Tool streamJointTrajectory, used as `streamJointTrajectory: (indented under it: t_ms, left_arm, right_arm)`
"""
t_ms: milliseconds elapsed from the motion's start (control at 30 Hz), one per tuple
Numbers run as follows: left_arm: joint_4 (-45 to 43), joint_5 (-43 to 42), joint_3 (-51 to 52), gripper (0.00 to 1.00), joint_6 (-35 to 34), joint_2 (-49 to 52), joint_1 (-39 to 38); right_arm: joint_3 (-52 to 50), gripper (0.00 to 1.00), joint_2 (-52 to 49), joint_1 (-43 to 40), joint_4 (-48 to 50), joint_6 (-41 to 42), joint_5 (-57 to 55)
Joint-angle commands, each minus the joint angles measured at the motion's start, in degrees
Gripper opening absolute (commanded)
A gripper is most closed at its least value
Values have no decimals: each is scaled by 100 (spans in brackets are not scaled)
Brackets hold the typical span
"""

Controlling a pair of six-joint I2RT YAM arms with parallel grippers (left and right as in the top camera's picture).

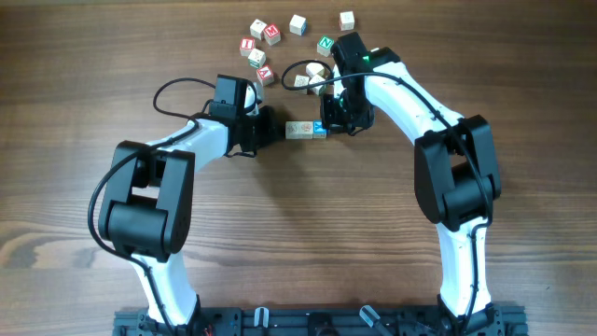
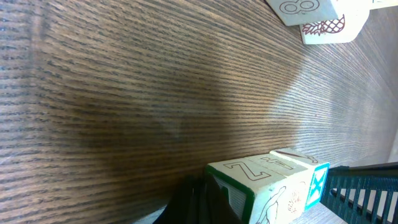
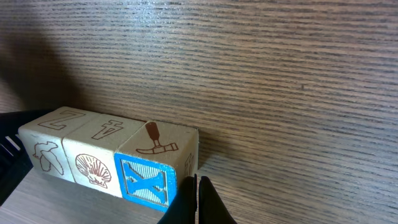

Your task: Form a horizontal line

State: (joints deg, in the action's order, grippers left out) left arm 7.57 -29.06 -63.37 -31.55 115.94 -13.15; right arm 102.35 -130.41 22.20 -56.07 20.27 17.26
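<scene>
The horizontal line (image 1: 306, 130) is a row of three touching wooden cubes at the table's middle. In the right wrist view the row (image 3: 93, 155) shows a bird, a shell and a blue X face. My left gripper (image 1: 277, 132) is shut, with its tip against the row's left end. Seen from the left wrist, its dark tips (image 2: 202, 202) press the green-edged end cube (image 2: 267, 183). At the right end my right gripper (image 1: 329, 126) is also shut. Its closed tips (image 3: 198, 199) sit right beside the blue X cube (image 3: 146, 180). Neither gripper holds anything.
Several loose letter cubes (image 1: 271, 33) lie scattered behind the row, some with red or green letters. The nearest of them (image 1: 301, 81) is close behind the right arm. Two loose cubes (image 2: 311, 12) show at the top of the left wrist view.
</scene>
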Motion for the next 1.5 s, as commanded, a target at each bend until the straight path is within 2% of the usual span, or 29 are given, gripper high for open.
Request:
streamJointTrajectory:
  t_ms: [0, 200, 567, 867, 1467]
  left_arm:
    - [76, 105, 166, 4, 114, 254, -127]
    - [76, 166, 166, 4, 111, 254, -127]
    - [103, 278, 166, 4, 114, 254, -127]
    - [118, 299, 166, 4, 111, 254, -127]
    - [118, 299, 166, 4, 114, 254, -127]
  right_arm:
    - [-68, 5, -52, 46, -17, -81, -223]
    - [271, 4, -26, 0, -212, -79, -702]
    - [328, 4, 35, -9, -33, -79, -697]
    - [326, 5, 35, -2, 590, -216, -479]
    - [315, 4, 33, 210, 732, -225, -476]
